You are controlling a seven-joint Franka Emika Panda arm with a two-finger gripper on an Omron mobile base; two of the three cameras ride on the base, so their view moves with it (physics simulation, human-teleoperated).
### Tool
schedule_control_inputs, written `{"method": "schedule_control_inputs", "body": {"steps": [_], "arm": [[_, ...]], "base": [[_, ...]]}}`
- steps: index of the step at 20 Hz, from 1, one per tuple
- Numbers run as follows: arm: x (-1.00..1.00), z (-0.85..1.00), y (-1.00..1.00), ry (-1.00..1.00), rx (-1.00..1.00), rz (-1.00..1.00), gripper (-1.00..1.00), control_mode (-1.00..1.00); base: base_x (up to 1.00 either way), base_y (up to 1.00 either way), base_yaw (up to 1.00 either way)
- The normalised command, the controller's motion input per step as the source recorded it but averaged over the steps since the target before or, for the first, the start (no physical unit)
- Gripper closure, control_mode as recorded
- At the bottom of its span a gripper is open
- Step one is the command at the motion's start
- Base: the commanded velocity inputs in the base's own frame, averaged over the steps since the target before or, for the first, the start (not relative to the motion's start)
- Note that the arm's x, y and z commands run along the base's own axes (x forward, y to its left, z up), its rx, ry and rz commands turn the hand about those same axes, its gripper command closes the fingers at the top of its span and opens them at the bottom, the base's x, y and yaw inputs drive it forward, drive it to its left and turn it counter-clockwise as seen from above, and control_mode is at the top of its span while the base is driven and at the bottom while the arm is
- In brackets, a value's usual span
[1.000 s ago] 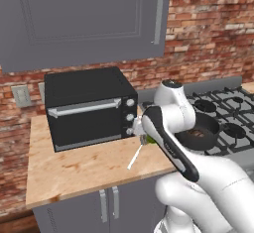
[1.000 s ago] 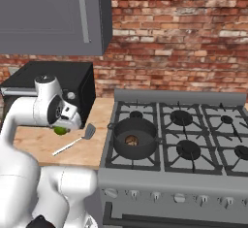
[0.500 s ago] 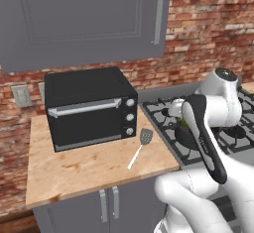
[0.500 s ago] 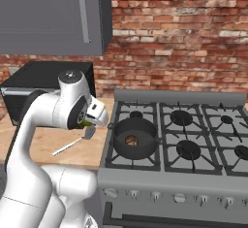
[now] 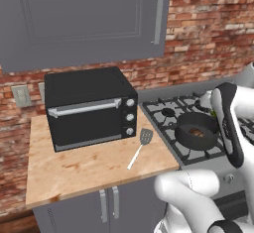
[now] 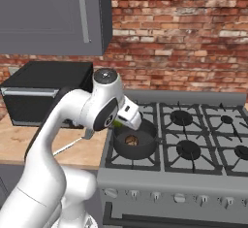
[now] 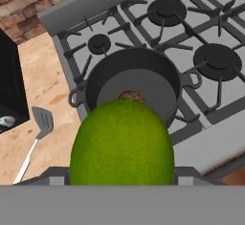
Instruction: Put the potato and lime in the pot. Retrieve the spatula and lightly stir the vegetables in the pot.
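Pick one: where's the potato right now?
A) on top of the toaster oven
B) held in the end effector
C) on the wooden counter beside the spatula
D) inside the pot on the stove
D: a brown lump, the potato, sits on the floor of the pot on the front left burner, while the end effector carries the lime above it.

Spatula on the wooden counter, between toaster oven and pot
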Motion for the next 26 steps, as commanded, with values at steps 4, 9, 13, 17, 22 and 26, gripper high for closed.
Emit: {"method": "schedule_control_inputs", "body": {"steps": [4,9,13,17,22,26], "arm": [[0.04,0.00,-0.45,0.15,0.00,-0.04,1.00,-1.00],[0.19,-0.01,0.18,0.35,-0.07,0.04,1.00,-1.00],[0.08,-0.12,0.55,0.21,-0.04,0.11,1.00,-1.00],[0.04,-0.61,0.09,-0.04,0.05,0.09,1.00,-1.00],[0.31,-0.48,-0.02,-0.09,0.00,0.01,1.00,-1.00],[0.37,-0.20,-0.17,-0.02,0.00,0.00,1.00,-1.00]], "base": [[0.00,0.00,0.00],[0.00,0.00,0.00],[0.00,0.00,0.00],[0.00,0.00,0.00],[0.00,0.00,0.00],[0.00,0.00,0.00]]}}
